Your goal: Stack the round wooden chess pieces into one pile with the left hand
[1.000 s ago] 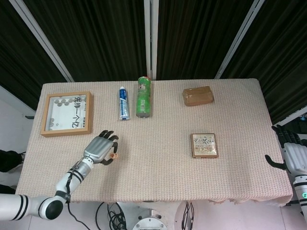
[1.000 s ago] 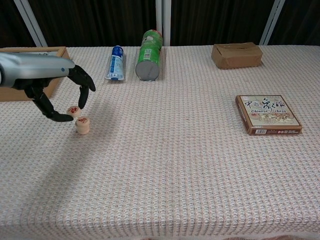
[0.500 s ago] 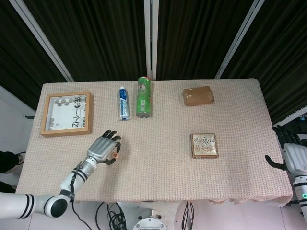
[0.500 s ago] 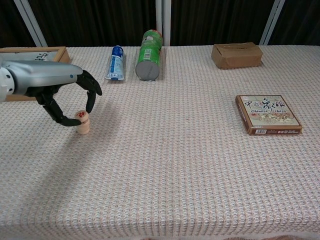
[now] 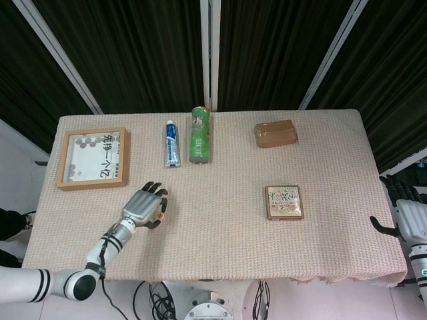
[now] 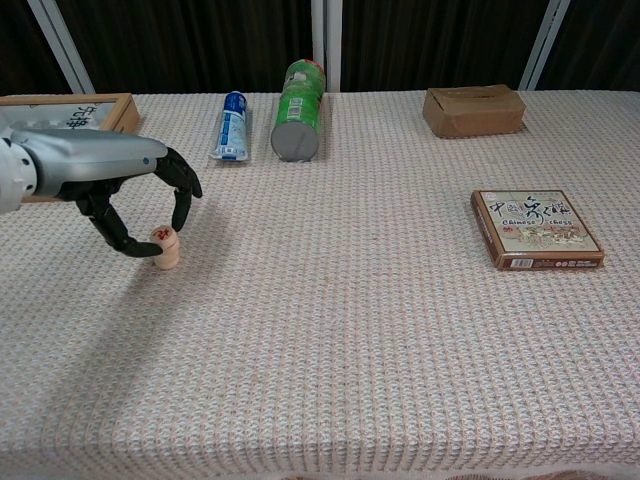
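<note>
Left of the table's centre, my left hand pinches the top chess piece on the pile; I should centre it, then release gently.

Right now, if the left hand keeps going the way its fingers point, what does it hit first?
The left hand curls its fingers down around the chess pile, so it would likely meet the pile first, then the table. Whether the fingertips already touch it is unclear.
</note>
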You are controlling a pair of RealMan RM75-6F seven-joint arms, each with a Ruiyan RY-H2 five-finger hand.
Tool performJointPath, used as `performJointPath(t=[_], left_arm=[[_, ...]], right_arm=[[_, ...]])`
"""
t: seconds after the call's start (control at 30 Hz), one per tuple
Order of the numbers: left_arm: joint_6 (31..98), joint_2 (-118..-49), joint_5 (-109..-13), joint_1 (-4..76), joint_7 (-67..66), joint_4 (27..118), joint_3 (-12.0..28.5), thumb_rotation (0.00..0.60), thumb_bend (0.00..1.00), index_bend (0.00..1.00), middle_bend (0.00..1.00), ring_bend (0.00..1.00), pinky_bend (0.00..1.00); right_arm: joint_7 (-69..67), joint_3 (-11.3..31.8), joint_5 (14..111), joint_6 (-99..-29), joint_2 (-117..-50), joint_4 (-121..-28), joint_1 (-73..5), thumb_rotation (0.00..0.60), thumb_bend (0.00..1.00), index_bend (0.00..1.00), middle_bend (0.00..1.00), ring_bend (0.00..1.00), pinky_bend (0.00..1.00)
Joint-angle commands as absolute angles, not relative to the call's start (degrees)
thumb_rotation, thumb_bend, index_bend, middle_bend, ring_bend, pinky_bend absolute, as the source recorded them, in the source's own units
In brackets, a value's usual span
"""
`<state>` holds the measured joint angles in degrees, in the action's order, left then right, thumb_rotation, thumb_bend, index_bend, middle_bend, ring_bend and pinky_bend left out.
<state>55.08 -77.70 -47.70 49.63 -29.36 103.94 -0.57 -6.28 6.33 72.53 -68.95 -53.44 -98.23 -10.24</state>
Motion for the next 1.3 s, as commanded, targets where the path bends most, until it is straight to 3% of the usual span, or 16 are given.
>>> performJointPath(t=[0.03,0.3,0.57,0.73,0.83,0.93,1.07,1.13,1.3], left_arm=[[54.9,-77.7,-47.6,49.6,-29.4,103.8,-0.5,0.600,0.28,0.47,0.17,0.00,0.00],[54.5,-77.9,-47.9,49.3,-29.2,103.3,-0.3,0.600,0.28,0.43,0.17,0.00,0.00],[55.2,-76.5,-48.2,48.7,-29.5,104.7,-0.2,0.600,0.28,0.32,0.15,0.00,0.00],[59.0,-72.8,-48.6,46.7,-29.9,108.7,-0.6,0.600,0.28,0.25,0.15,0.00,0.00],[65.0,-69.8,-50.6,43.2,-30.2,111.7,-2.1,0.600,0.28,0.23,0.14,0.00,0.00],[76.0,-69.3,-58.7,36.5,-28.7,111.1,-4.6,0.600,0.27,0.19,0.11,0.00,0.00],[91.0,-72.4,-72.4,25.5,-19.4,99.6,-8.1,0.600,0.20,0.10,0.05,0.00,0.00],[94.6,-73.2,-74.6,21.9,-15.4,94.8,-8.8,0.600,0.13,0.07,0.05,0.00,0.00],[97.5,-72.4,-76.2,15.7,-8.6,88.2,-9.6,0.600,0.09,0.06,0.05,0.00,0.00]], right_arm=[[-6.3,6.3,72.5,-68.9,-53.4,-98.2,-10.3,0.600,0.24,0.00,0.00,0.00,0.00],[-6.4,6.3,72.4,-68.9,-53.3,-98.2,-10.3,0.600,0.24,0.00,0.00,0.00,0.00],[-6.4,6.3,72.4,-68.9,-53.3,-98.3,-10.3,0.600,0.24,0.00,0.00,0.00,0.00],[-6.5,6.3,72.5,-69.1,-53.1,-98.4,-10.2,0.600,0.24,0.00,0.00,0.00,0.00],[-6.5,6.2,72.9,-69.5,-53.1,-98.5,-10.1,0.600,0.24,0.00,0.00,0.00,0.00],[-5.2,6.0,74.0,-70.8,-53.4,-98.5,-9.8,0.600,0.24,0.00,0.00,0.00,0.00],[-1.3,5.5,75.9,-74.0,-55.3,-97.9,-9.0,0.600,0.24,0.00,0.00,0.00,0.00],[1.1,5.1,76.7,-75.5,-56.3,-97.5,-8.6,0.600,0.24,0.00,0.00,0.00,0.00],[5.8,3.5,78.4,-78.4,-59.4,-96.3,-7.0,0.600,0.24,0.00,0.00,0.00,0.00]])
